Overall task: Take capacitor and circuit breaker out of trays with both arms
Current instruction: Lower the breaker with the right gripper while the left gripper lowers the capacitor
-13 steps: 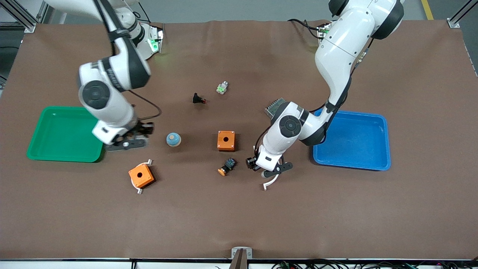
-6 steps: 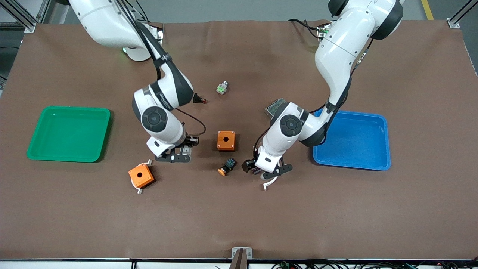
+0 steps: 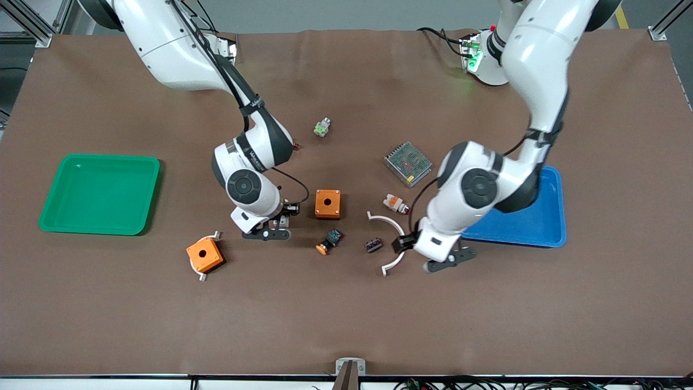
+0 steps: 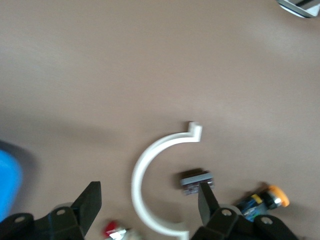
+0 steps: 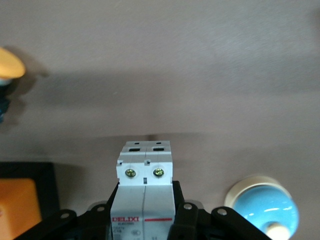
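The breaker [image 5: 145, 192], a white block with a red stripe, is clamped in my right gripper [image 5: 145, 187], which is shut on it. In the front view my right gripper [image 3: 266, 232] is low over the table beside the middle orange box [image 3: 327, 204]. The capacitor [image 3: 372, 245], a tiny dark cylinder, lies on the table between the black push-button [image 3: 329, 241] and a white arc [image 3: 394, 264]. It also shows in the left wrist view [image 4: 196, 181]. My left gripper [image 3: 446, 264] is open and empty over the table by the blue tray's near corner, apart from the capacitor.
A green tray [image 3: 97, 158] lies at the right arm's end and a blue tray [image 3: 560, 216] at the left arm's end. A second orange box [image 3: 204, 255], a grey power supply [image 3: 408, 163], a white-and-orange part [image 3: 395, 203] and a green-white part [image 3: 322, 128] lie about. A blue-topped knob [image 5: 265, 210] sits beside the breaker.
My right arm swung from beside the green tray to the middle orange box. My left arm moved from over the capacitor toward the blue tray, uncovering the capacitor.
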### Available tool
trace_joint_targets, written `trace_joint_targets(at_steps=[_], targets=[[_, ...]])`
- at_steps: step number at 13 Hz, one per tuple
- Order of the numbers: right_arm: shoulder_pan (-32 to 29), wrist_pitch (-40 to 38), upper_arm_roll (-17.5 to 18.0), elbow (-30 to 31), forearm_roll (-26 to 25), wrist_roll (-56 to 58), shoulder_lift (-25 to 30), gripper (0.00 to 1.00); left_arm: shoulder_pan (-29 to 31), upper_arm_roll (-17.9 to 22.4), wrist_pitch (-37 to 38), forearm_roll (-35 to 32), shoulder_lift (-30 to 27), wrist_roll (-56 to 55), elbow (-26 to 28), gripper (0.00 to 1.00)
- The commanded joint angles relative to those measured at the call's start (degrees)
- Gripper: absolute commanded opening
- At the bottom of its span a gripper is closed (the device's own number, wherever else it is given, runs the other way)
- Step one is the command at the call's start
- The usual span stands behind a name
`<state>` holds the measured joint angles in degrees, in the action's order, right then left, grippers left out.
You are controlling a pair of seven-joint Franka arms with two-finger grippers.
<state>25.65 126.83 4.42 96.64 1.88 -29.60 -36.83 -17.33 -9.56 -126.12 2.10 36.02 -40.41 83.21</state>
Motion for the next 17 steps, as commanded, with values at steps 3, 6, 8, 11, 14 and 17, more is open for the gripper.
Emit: trace_joint_targets(at_steps=[3, 6, 8, 11, 14, 17], targets=[[0.10, 0.70, -0.46, -1.11, 1.29, -0.46, -1.31, 0.74, 7.21, -0.28, 14.56, -0.35, -13.41, 13.05, 5.48, 0.87], [-0.16, -0.26, -0.55, -1.19, 1.29, -0.63, -0.79, 1.00, 12.83, -0.20, 20.55, -0.43, -18.34, 23.34, 5.56, 0.88], [-0.25, -2.27, -0.73, -1.54, 1.03, -1.68, 0.09, 1.00, 16.44, -0.20, 22.92, -0.43, -21.07, 28.26, 5.74, 0.91], [-2.17, -9.91, -0.90, -3.82, 0.41, -0.81, 5.35, 1.00, 20.13, -0.11, 28.99, -0.43, -22.05, 30.12, 3.38, 1.00], [-3.06, -17.73, -0.99, -5.59, -0.03, 1.03, 12.28, 1.00, 20.67, 0.07, 31.01, -2.79, -22.22, 31.79, 1.44, 1.00], [-7.70, -26.16, -1.08, -5.59, -0.99, 1.39, 21.16, 1.00, 21.72, 0.24, 32.61, -3.60, -22.22, 40.66, -1.38, 1.00]])
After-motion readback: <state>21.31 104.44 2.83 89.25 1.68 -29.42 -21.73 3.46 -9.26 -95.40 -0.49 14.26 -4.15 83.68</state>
